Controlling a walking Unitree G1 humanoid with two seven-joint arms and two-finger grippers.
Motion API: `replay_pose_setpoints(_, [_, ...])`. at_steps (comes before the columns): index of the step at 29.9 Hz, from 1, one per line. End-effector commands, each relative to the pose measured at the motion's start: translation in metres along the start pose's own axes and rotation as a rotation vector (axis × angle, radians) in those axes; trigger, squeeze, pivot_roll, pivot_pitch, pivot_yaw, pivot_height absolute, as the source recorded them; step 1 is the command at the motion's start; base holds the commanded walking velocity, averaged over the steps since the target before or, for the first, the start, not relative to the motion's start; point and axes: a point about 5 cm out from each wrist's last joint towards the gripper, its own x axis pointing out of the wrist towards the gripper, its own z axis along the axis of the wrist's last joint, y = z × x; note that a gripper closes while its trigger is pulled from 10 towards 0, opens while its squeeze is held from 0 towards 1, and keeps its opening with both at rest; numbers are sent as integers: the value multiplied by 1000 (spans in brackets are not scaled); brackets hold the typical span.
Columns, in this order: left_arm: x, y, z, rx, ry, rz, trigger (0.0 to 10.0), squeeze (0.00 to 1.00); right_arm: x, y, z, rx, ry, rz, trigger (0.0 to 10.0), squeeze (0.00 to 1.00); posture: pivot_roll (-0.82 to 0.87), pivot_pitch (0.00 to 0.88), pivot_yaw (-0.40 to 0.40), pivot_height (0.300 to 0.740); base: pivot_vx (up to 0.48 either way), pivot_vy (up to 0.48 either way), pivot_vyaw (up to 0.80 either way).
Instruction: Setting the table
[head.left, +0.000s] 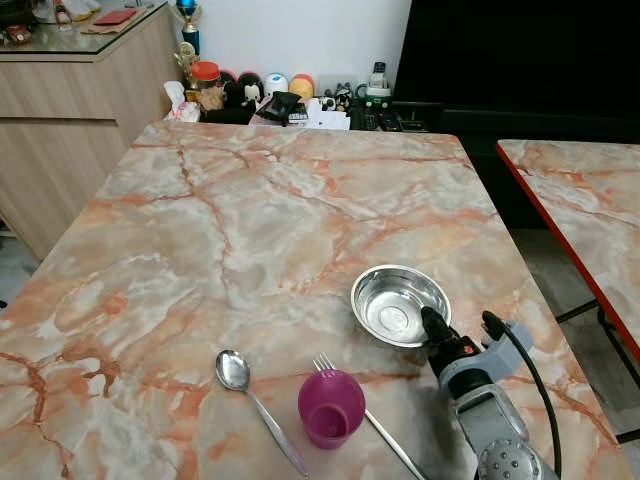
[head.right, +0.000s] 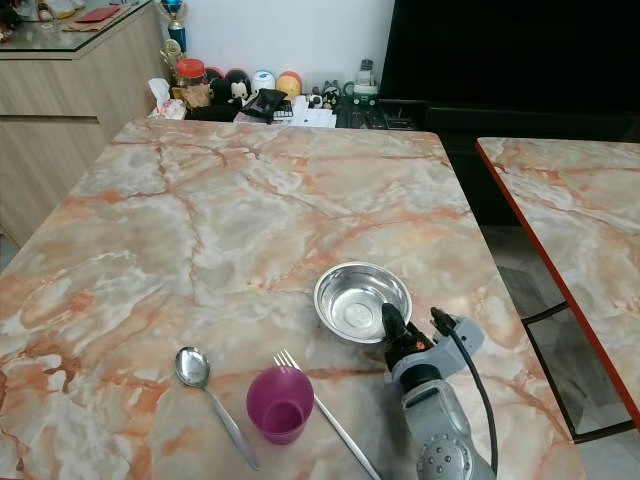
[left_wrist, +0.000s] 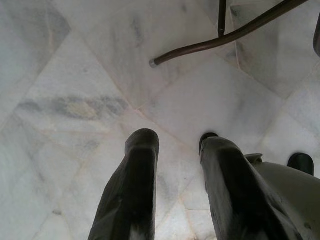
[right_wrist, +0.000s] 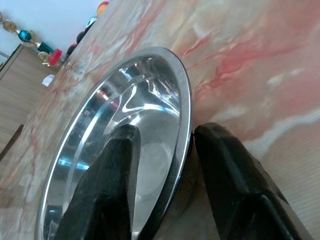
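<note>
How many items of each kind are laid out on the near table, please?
Bowl: 1
Cup: 1
Spoon: 1
Fork: 1
Total: 4

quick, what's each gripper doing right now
left gripper: open, empty, over the floor
right gripper: fingers straddle the bowl rim, not clamped

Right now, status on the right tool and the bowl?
Right tool straddling the near rim of the steel bowl, one finger inside, one outside. Left tool idle over floor. Purple cup, fork, spoon alongside; nothing blocking.
</note>
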Motion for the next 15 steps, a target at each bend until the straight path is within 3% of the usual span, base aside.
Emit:
replay_pose_setpoints(1, [-2,1,-6,9,21,-2,10000,0,2,-1,0,4,-6,-10,10000,0,-10,95,-32,740,0,0,0])
replay_pose_setpoints(3, [-2,0,-6,8,21,-3,10000,0,2,0,0,8,-9,-7,10000,0,-11,102,-34,740,0,0,0])
replay_pose_setpoints(4, [-2,0,-6,7,21,-3,10000,0,2,0,0,9,-9,-5,8627,0,-11,102,-34,740,0,0,0])
replay_pose_setpoints(5, [-2,-1,-6,6,21,-4,10000,0,2,1,0,11,-9,-4,3882,0,-11,104,-34,740,0,0,0])
replay_pose_setpoints(6, [-2,-1,-6,6,21,-4,10000,0,2,1,0,11,-9,-4,3882,0,-11,104,-34,740,0,0,0])
replay_pose_setpoints(7, [-2,-1,-7,5,22,-4,10000,0,1,1,-1,10,-9,-5,2039,0,-11,104,-34,740,0,0,0])
replay_pose_setpoints(12, [-2,-2,-8,3,24,-4,10000,0,2,2,-2,12,-7,-7,667,0,-7,117,-34,740,0,0,0])
replay_pose_setpoints(15, [-3,-2,-8,3,25,-3,10000,0,3,3,-3,14,-7,-5,941,0,-7,117,-34,740,0,0,0])
